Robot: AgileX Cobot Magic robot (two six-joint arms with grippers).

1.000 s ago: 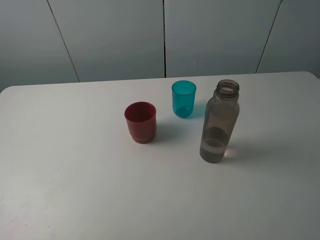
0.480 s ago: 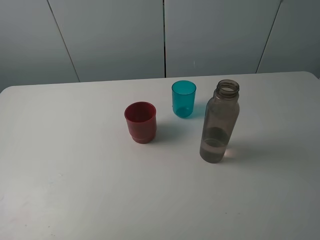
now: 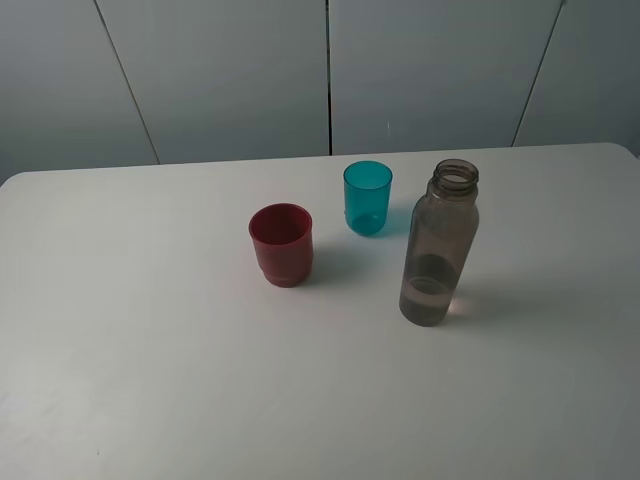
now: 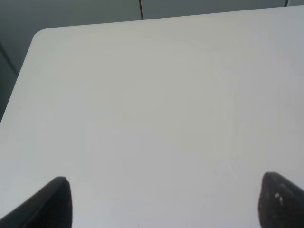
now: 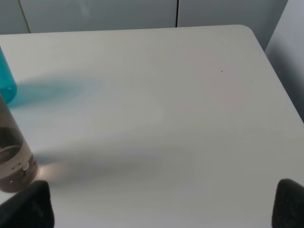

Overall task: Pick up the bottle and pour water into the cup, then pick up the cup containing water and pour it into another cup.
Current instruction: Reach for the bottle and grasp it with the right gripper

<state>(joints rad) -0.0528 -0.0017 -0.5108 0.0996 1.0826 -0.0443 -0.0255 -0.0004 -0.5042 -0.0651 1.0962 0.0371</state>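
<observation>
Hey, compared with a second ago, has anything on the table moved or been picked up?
Nothing visibly changed. The bottle, the teal cup and the red cup stand upright and apart on the table, exactly where they were, and nothing has been taken hold of.

A white table (image 3: 150, 380) with rounded far corners spreads from the middle of the high view down to 6 o'clock, and behind it, at 12 o'clock, stands a pale grey panelled wall (image 3: 220, 80) with dark seams (image 3: 328, 75), one upright and others slanting, in soft even light
</observation>
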